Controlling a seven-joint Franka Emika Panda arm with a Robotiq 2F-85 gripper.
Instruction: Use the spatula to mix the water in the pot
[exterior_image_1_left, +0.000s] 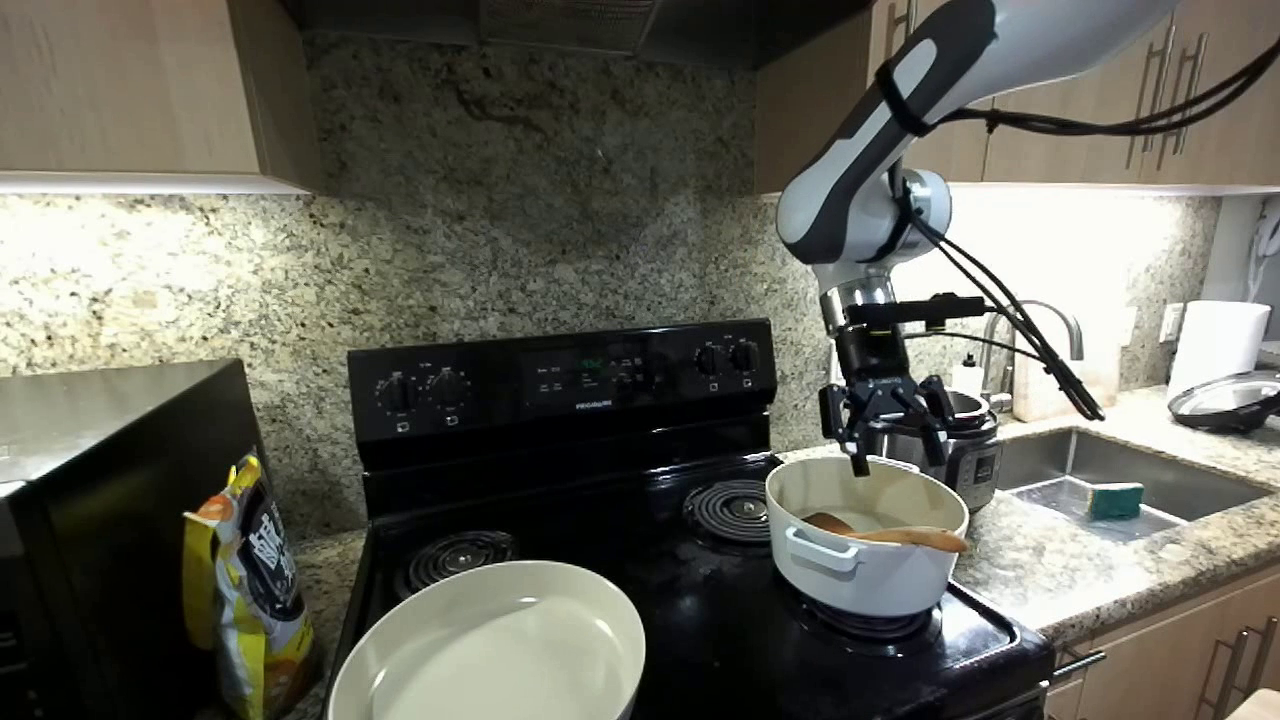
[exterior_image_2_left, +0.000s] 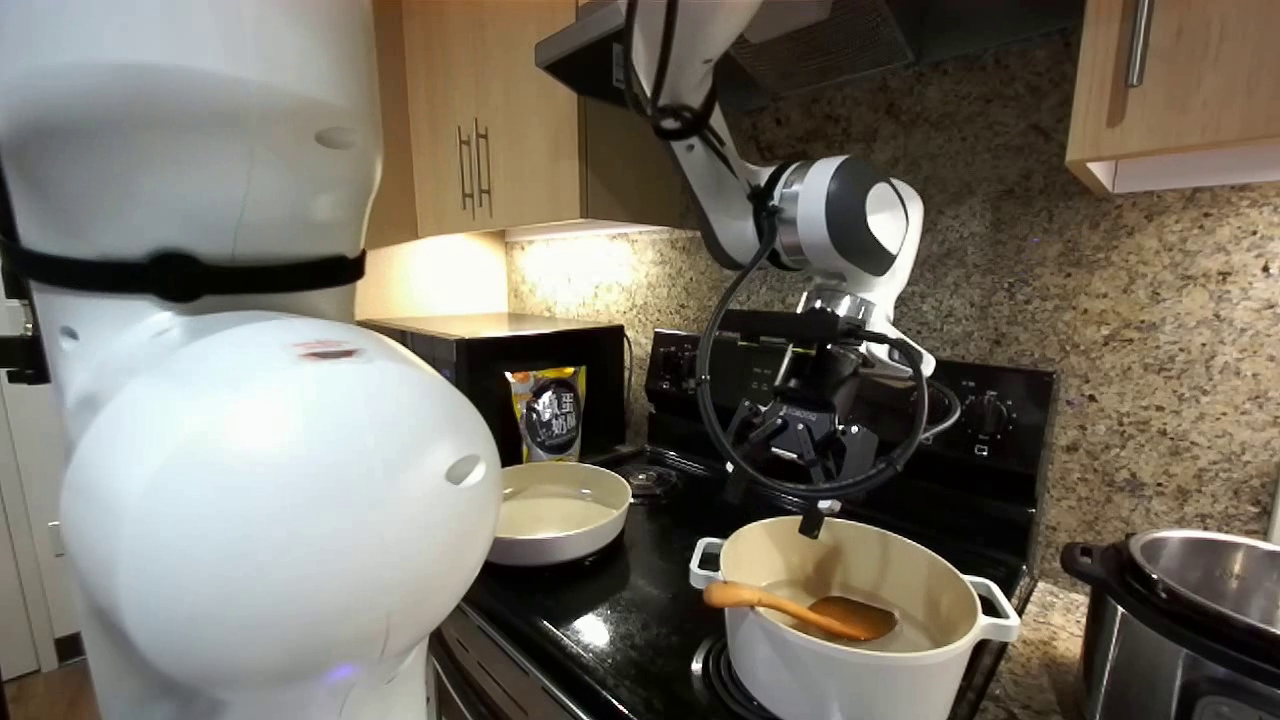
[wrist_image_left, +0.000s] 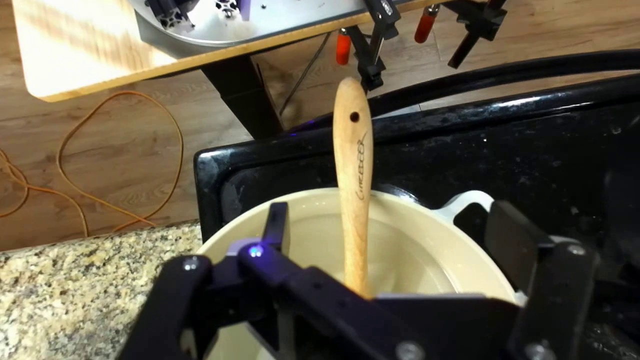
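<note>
Hovering above the wide, low, white round pot (exterior_image_1_left: 880, 582) with a pale interior, the black two-fingered gripper (exterior_image_1_left: 898, 466) is seen right of centre in an exterior view; its jaws are spread and nothing is held. The slim, tan, wooden-looking spatula (exterior_image_1_left: 908, 537) is laid across the pot's rim.

At lower right of the frame in an exterior view, the spatula's broad brown blade (exterior_image_2_left: 855, 617) is shown inside the pot, dipped in what looks like shallow water (exterior_image_2_left: 910, 632), while its handle (exterior_image_2_left: 740, 597) is propped over the rim.

In the wrist view, the handle is traced down from upper centre, lying nearer the finger (wrist_image_left: 277, 225) at left than the one at right. The step in hand is judged to be grasping: the handle should be centred between the fingers before descent, then clamped clear of the rim so that the pot is not pushed. Slow circles may then be made under a firm grip.
</note>
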